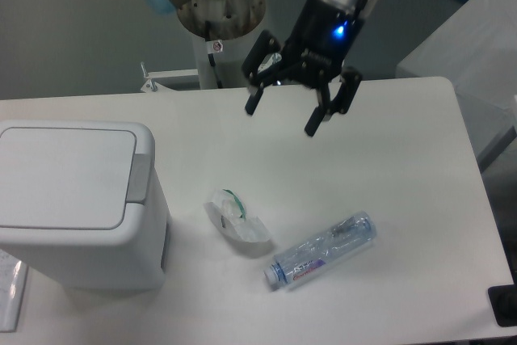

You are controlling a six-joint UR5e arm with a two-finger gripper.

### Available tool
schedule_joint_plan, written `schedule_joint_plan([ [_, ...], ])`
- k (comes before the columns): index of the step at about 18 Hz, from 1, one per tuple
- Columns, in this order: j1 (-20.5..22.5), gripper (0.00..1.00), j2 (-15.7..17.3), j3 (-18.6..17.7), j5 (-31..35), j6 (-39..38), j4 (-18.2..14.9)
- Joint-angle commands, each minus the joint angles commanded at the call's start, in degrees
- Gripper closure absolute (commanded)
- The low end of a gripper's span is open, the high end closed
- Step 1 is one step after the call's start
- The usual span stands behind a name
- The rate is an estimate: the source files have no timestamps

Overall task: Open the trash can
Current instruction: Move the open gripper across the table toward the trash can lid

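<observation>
One white surface [388,159] with rounded corners filled most of the view, and behind it ran a plain grey wall. The landmark was the trash can [77,204], a single white boxy bin standing on the near left part of the surface, its flat lid [65,175] down and a grey push tab [140,179] on the lid's right edge. Just right of the trash can lay one crumpled piece of clear wrapper [236,220] with a green mark on it. Further right of the trash can, beyond the wrapper, lay one clear plastic bottle [321,250] on its side, label showing, its cap end pointing back toward the can. One arm reached in from above, well apart from the trash can and up to its right; its base column [220,6] stood behind the far edge of the surface. The tool [283,115] hung above the surface with a blue light lit on its body, its two dark fingers [321,115] spread wide and nothing held between them. It touched neither the trash can nor the litter. Far right of the trash can, off the surface, stood a pale grey box-like shape [464,34] with something blue behind it. A flat pale item [10,296] showed at the left picture edge below the trash can; what it was could not be told.
</observation>
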Motion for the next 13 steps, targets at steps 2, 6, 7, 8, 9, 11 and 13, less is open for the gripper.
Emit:
schedule_joint_plan([
  [2,-1.9,0.00,-1.0,0.0,0.1,-0.6,1.5],
  [6,-5.8,0.00,-2.5,-0.6,1.9,-0.5,1.9],
  [7,-6.8,0.00,-3.1,-0.5,1.9,-0.5,1.9],
  [8,-7.6,0.00,-3.3,-0.5,2.0,-0.5,1.9],
  [9,-7.7,0.00,-3.4,-0.6,2.0,-0.6,1.9],
  [11,-9.1,0.00,-3.9,-0.6,2.0,-1.1,1.9],
  [13,-9.6,0.00,-4.4,-0.7,2.0,-1.2,1.9],
])
